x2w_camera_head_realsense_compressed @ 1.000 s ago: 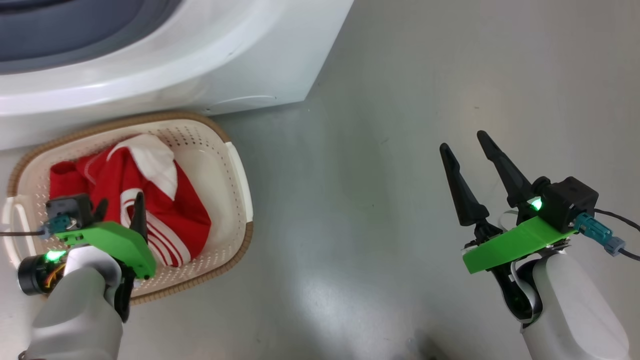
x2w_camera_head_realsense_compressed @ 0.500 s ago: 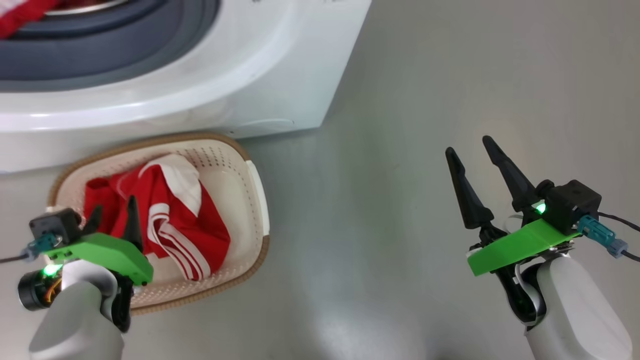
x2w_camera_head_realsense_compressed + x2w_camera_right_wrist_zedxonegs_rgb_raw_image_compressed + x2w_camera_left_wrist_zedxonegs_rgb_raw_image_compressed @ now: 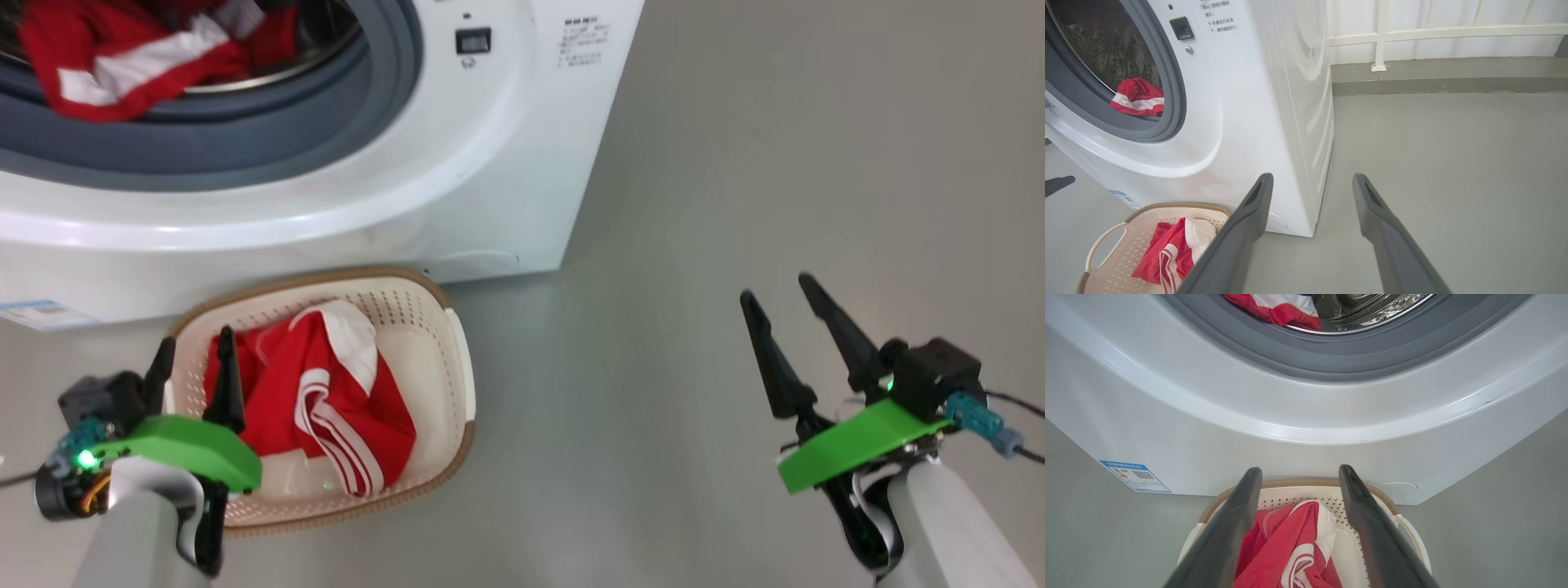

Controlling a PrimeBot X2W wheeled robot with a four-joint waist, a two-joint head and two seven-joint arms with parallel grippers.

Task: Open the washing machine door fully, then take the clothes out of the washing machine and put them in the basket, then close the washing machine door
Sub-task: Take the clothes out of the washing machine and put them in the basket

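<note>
Firstly, head view: left gripper [image 3: 196, 339] at 8 o'clock over the basket [image 3: 462, 367], right gripper [image 3: 777, 290] at 4 o'clock, both jaws wide apart, empty. Some clothes [image 3: 318, 392] lie in the basket; more in the washing machine [image 3: 506, 163] at 11 o'clock. Left wrist view: basket at 6 o'clock. Right wrist view: basket at 7 o'clock.

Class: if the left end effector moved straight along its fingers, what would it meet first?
Probably the white front of the washing machine, below the gasket. The left end effector seems to point above the basket, though depth is unclear.
</note>
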